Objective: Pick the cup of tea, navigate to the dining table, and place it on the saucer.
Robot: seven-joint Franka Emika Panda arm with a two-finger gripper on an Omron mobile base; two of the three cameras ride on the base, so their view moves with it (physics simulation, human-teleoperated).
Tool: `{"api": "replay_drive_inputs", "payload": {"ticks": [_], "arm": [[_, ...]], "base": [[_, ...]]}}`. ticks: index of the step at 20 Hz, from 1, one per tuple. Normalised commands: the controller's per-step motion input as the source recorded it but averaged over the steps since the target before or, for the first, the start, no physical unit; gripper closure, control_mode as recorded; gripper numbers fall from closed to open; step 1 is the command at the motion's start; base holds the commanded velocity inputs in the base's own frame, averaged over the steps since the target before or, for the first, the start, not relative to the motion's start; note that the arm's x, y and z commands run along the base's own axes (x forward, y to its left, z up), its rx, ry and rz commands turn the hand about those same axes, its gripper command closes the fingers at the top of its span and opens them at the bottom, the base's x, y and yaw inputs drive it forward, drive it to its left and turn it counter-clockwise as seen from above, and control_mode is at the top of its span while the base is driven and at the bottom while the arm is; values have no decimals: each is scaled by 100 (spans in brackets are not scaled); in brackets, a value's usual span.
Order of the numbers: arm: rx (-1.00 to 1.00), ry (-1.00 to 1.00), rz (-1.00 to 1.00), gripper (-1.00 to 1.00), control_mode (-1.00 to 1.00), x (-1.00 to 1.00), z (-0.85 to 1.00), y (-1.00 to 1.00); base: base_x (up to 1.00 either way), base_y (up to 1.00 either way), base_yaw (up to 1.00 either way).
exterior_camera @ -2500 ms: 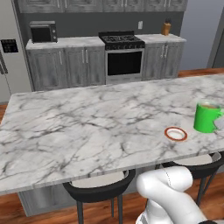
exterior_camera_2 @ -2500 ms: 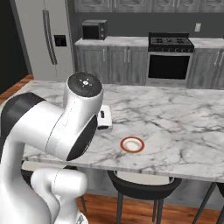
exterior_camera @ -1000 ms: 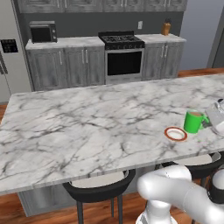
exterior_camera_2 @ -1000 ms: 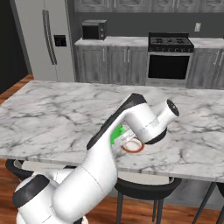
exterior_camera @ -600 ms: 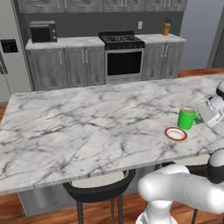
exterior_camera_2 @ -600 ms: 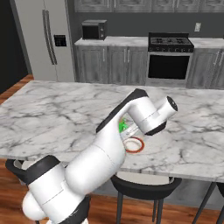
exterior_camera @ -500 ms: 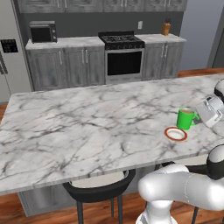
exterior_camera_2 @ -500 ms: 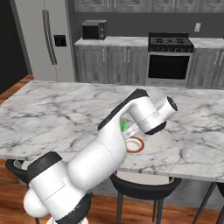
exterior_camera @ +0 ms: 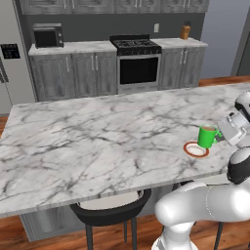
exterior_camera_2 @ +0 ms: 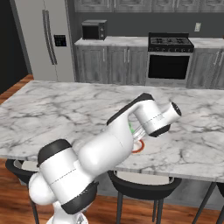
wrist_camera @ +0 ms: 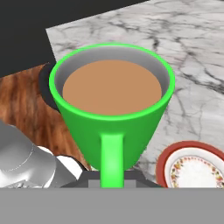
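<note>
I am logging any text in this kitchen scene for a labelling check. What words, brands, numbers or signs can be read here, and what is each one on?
No text can be read in these pictures.
Refrigerator: its dark door panel is too small and blurred to read.
Microwave: no legible brand or display.
Cup of tea: plain green, no lettering.
Saucer: a small patterned border, no words.

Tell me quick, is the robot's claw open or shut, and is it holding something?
Claw: shut, holding the cup of tea by its handle, just above the saucer.
</note>
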Motion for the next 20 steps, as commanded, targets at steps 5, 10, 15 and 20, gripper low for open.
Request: {"api": "replay_drive_inputs", "payload": {"ticks": [5, 10, 15, 20], "arm": [[0, 0, 4, 100, -100, 26, -22, -28], [0, 0, 3, 100, -100, 20, -41, -14], [0, 0, 1, 100, -100, 33, -34, -1], [0, 0, 0, 100, -100, 41, -18, 0]], "base": [[0, 0, 0], [0, 0, 0], [0, 0, 0], [0, 0, 0]]}}
